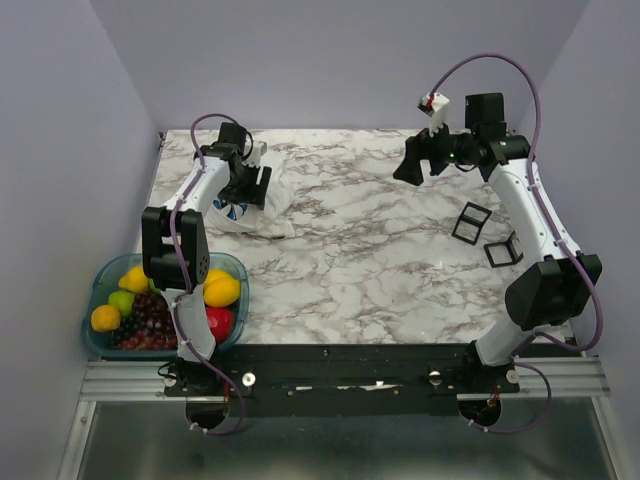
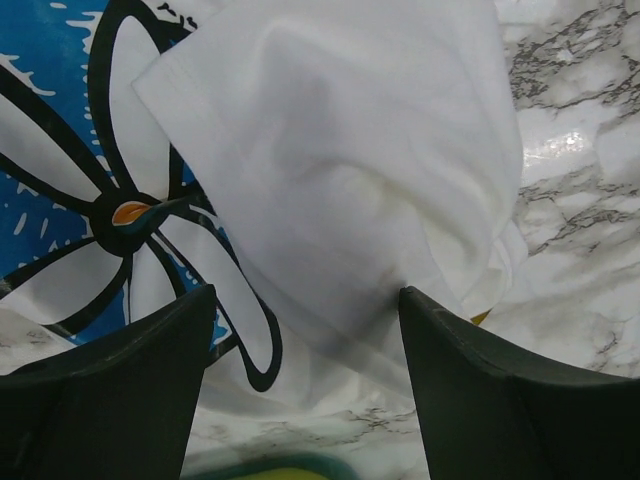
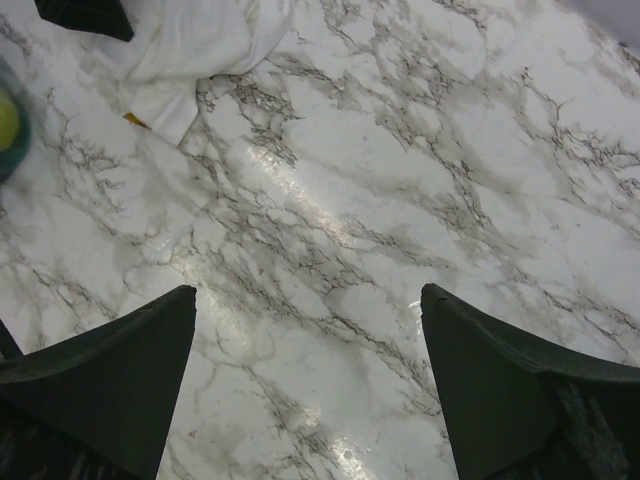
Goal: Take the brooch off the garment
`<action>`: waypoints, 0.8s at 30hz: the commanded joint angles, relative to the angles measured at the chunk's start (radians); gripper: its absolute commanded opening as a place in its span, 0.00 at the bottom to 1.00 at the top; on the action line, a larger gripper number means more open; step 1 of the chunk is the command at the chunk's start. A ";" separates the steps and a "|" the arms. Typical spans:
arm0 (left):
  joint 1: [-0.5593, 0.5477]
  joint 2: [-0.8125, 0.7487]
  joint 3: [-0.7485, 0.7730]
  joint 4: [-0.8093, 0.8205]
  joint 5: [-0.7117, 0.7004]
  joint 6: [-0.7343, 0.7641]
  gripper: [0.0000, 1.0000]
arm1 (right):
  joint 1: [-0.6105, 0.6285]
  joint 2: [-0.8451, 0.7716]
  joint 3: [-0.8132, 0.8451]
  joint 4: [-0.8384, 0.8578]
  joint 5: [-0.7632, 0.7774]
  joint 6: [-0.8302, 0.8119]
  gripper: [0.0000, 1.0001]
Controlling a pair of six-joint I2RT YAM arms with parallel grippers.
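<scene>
The white garment (image 1: 272, 190) lies crumpled at the far left of the marble table; it also shows in the right wrist view (image 3: 190, 40). On the garment is a flower print with white petals on blue; in the left wrist view (image 2: 130, 215) a fold of the garment (image 2: 350, 150) covers its right part. My left gripper (image 1: 250, 186) hovers open just over the cloth (image 2: 305, 290), with the flower print to the left of the gap. My right gripper (image 1: 410, 166) is open and empty, raised over bare marble (image 3: 308, 290) at the back right.
A teal bowl (image 1: 100, 275) of fruit stands at the near left, just below the garment; its rim shows in the left wrist view (image 2: 250, 465). Two small black square frames (image 1: 471, 222) (image 1: 503, 250) stand at the right. A small yellow bit (image 3: 135, 120) peeks from under the cloth.
</scene>
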 commanded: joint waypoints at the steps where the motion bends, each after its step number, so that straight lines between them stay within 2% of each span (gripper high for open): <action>1: 0.027 0.037 0.052 0.006 0.024 -0.035 0.79 | 0.012 -0.020 -0.019 -0.023 -0.040 -0.006 1.00; 4: 0.029 0.053 0.083 0.008 0.055 -0.035 0.66 | 0.016 -0.024 -0.036 -0.019 -0.034 -0.008 1.00; 5: 0.030 0.061 0.090 0.008 0.081 -0.037 0.59 | 0.016 -0.024 -0.038 -0.019 -0.035 -0.009 1.00; 9: 0.030 0.087 0.116 0.019 0.151 -0.035 0.43 | 0.025 -0.020 -0.036 -0.019 -0.035 -0.009 1.00; 12: 0.030 0.104 0.132 0.029 0.188 -0.037 0.34 | 0.031 -0.014 -0.033 -0.019 -0.032 -0.009 1.00; 14: 0.027 0.106 0.144 0.031 0.196 -0.037 0.32 | 0.035 -0.011 -0.033 -0.021 -0.031 -0.009 1.00; 17: 0.023 0.083 0.164 0.042 0.242 -0.037 0.19 | 0.042 -0.009 -0.038 -0.026 -0.031 -0.009 1.00; 18: 0.021 0.064 0.170 0.043 0.263 -0.035 0.12 | 0.043 -0.009 -0.039 -0.026 -0.029 -0.008 1.00; 19: 0.018 0.052 0.176 0.049 0.329 -0.037 0.08 | 0.043 -0.009 -0.039 -0.026 -0.028 -0.008 1.00; 24: -0.030 -0.064 0.113 0.181 0.590 -0.075 0.05 | 0.046 0.003 -0.022 -0.016 -0.014 -0.008 1.00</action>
